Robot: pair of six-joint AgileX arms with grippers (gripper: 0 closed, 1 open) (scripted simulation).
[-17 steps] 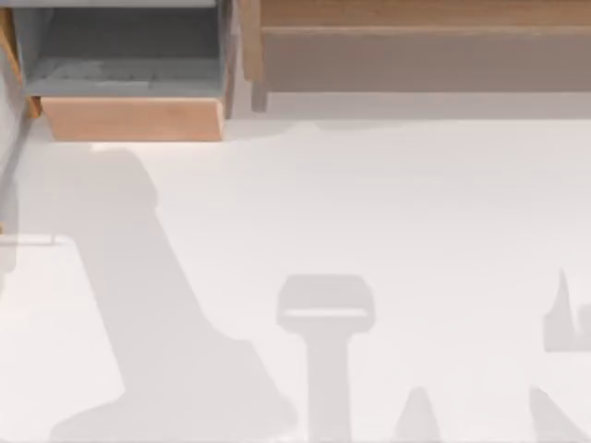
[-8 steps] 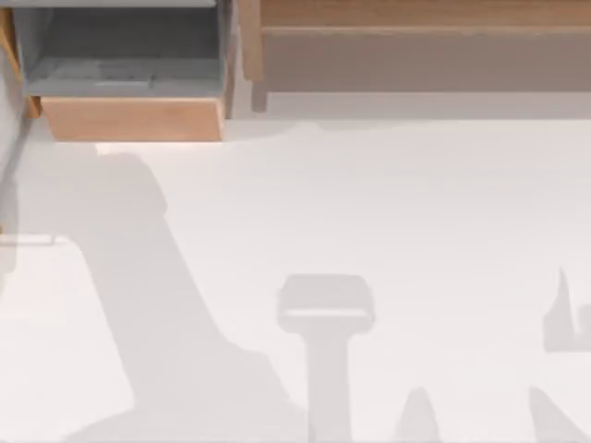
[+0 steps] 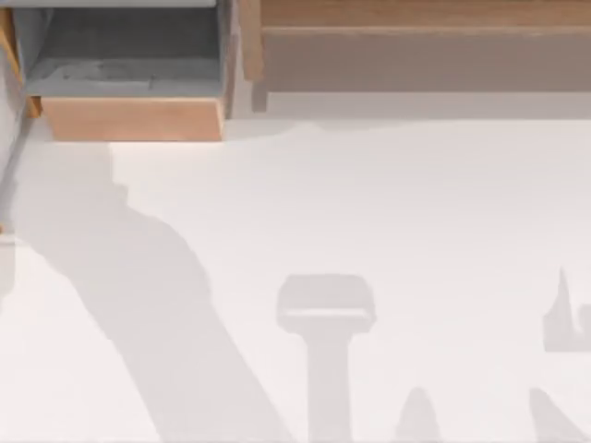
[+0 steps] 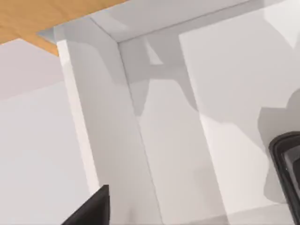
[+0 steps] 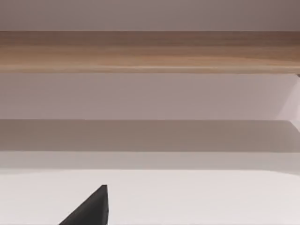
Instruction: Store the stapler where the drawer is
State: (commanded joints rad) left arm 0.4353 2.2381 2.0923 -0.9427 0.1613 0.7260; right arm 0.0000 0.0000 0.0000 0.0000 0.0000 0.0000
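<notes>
**Stapler in drawer, left arm shadow swung**

Since a second ago the broad arm shadow (image 3: 157, 277) on the table (image 3: 388, 203) has swung, and its upper end now meets the drawer front.

- The stapler (image 4: 287, 161) is a black shape cut by the edge of the left wrist view. It appears to lie on the grey floor of the drawer (image 3: 134, 118), near an inner wall.
- Its long axis can't be told because it is cropped.
- The drawer stands open at the table's far left, beside the long brown cabinet (image 3: 416, 55).
- The left gripper (image 4: 93, 208) is above the drawer interior, with the stapler off to one side. Whether it is open or closed: cannot tell.
- The right gripper (image 5: 91, 206) is parked facing the cabinet. Its state: cannot tell.
- The left arm is the nearer one.
- Judgement: the stapler looks stowed, and the left arm has only to pull out.
</notes>
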